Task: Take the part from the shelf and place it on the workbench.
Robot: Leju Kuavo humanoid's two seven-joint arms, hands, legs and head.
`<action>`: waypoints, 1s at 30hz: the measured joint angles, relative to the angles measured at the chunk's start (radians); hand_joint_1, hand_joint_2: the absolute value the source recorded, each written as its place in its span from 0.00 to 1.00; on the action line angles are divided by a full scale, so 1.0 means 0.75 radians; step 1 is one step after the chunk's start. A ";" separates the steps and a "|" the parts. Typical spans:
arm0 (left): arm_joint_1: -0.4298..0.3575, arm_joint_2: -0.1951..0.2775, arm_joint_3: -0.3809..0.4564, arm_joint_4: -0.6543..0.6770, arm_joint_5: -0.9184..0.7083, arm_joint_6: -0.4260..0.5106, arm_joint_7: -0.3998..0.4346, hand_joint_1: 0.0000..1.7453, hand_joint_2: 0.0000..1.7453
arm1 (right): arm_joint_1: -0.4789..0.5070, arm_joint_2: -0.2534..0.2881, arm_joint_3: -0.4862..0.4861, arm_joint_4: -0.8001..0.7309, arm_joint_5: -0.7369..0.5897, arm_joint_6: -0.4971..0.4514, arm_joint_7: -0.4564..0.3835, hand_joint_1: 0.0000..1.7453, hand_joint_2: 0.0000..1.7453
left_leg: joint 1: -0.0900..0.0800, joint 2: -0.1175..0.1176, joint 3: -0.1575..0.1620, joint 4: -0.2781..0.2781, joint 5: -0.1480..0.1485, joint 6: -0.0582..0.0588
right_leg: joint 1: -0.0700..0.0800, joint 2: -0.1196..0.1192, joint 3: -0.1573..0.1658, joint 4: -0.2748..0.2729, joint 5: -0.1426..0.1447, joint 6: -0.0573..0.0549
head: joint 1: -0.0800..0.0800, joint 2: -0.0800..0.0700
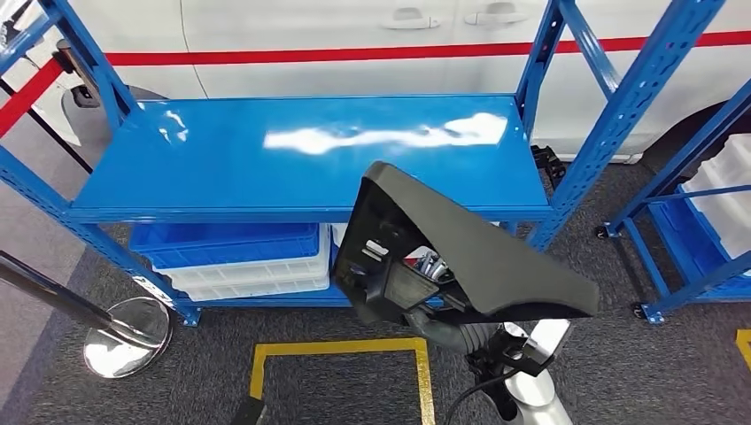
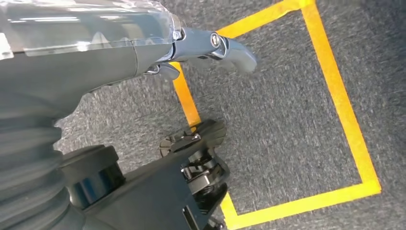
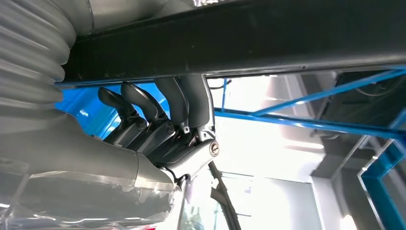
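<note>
Centrally, right hand (image 3: 158,122) grips black part (image 1: 460,248) before blue shelf (image 1: 310,155); left hand (image 2: 201,50) hangs released.

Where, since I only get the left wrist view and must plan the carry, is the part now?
Observer: In the head view, the dark part is off the blue shelf, raised in front of it.
Operator: Which hand has it?
Observer: The right hand. In the right wrist view its fingers curl against the part's underside.
Operator: Anything under the top deck?
Observer: Blue and white bins sit on the lower level.
</note>
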 joint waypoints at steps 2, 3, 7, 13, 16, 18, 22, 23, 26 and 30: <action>0.006 0.001 0.000 0.000 0.003 0.001 0.000 0.00 1.00 | -0.004 0.005 -0.002 0.008 0.002 0.005 -0.001 1.00 1.00 | 0.007 -0.004 -0.012 0.002 0.005 -0.017 | 0.001 -0.002 -0.023 0.003 0.019 -0.033 | -0.001 0.000; 0.010 0.001 0.000 0.000 0.003 0.001 0.000 0.00 1.00 | -0.006 0.008 -0.003 0.011 0.003 0.008 -0.001 1.00 1.00 | 0.010 -0.007 -0.023 0.022 -0.025 -0.026 | 0.001 -0.003 -0.038 0.002 0.033 -0.045 | -0.001 0.000; 0.014 0.001 0.000 0.000 -0.006 -0.002 0.002 0.00 1.00 | -0.008 0.016 -0.009 0.018 0.005 0.013 -0.005 1.00 1.00 | 0.014 -0.025 -0.093 0.314 -0.261 -0.041 | 0.011 -0.004 -0.114 0.001 0.096 -0.067 | -0.001 0.000; 0.000 0.003 0.000 -0.001 -0.009 -0.007 0.013 0.00 1.00 | -0.007 0.022 -0.020 0.020 0.007 0.015 -0.015 1.00 1.00 | -0.011 -0.039 0.204 0.053 -0.203 0.026 | 0.030 0.000 -0.191 -0.003 0.177 -0.062 | -0.001 0.000; -0.004 0.005 0.000 -0.002 -0.002 -0.005 0.017 0.00 1.00 | -0.013 0.034 -0.022 0.020 0.010 0.019 -0.014 1.00 1.00 | -0.025 -0.041 0.251 -0.058 -0.193 0.040 | 0.018 0.000 -0.190 -0.034 0.224 -0.037 | -0.001 0.000; -0.002 0.005 0.000 -0.002 0.001 -0.003 0.020 0.00 1.00 | -0.020 0.040 -0.025 0.021 0.011 0.020 -0.011 1.00 1.00 | -0.021 -0.034 0.239 -0.092 -0.145 0.051 | 0.019 0.001 -0.197 -0.038 0.213 -0.024 | -0.001 0.000; 0.001 0.003 0.000 -0.002 0.004 -0.004 0.042 0.00 1.00 | -0.030 0.041 -0.036 0.021 0.012 0.020 -0.002 1.00 1.00 | -0.014 -0.027 0.168 -0.107 -0.069 0.057 | 0.021 0.000 -0.262 0.219 -0.019 -0.009 | -0.001 0.000; 0.004 0.003 0.000 -0.002 0.005 -0.004 0.050 0.00 1.00 | -0.029 0.041 -0.040 0.021 0.012 0.020 0.000 1.00 1.00 | -0.014 -0.025 0.143 -0.099 -0.056 0.056 | 0.021 0.000 -0.267 0.287 -0.036 -0.005 | -0.001 0.000; 0.012 0.003 0.000 -0.002 0.012 -0.006 0.073 0.00 1.00 | -0.029 0.041 -0.049 0.021 0.012 0.021 0.003 1.00 1.00 | -0.013 -0.021 0.068 -0.063 -0.028 0.047 | 0.021 -0.003 -0.160 0.238 0.046 -0.002 | -0.001 0.000; 0.030 0.004 0.004 -0.002 0.034 0.002 0.119 0.00 1.00 | -0.025 0.045 -0.061 0.011 0.018 0.024 0.001 1.00 1.00 | -0.013 -0.020 0.017 -0.032 0.004 0.024 | 0.036 -0.003 0.018 -0.034 0.020 -0.027 | -0.002 0.000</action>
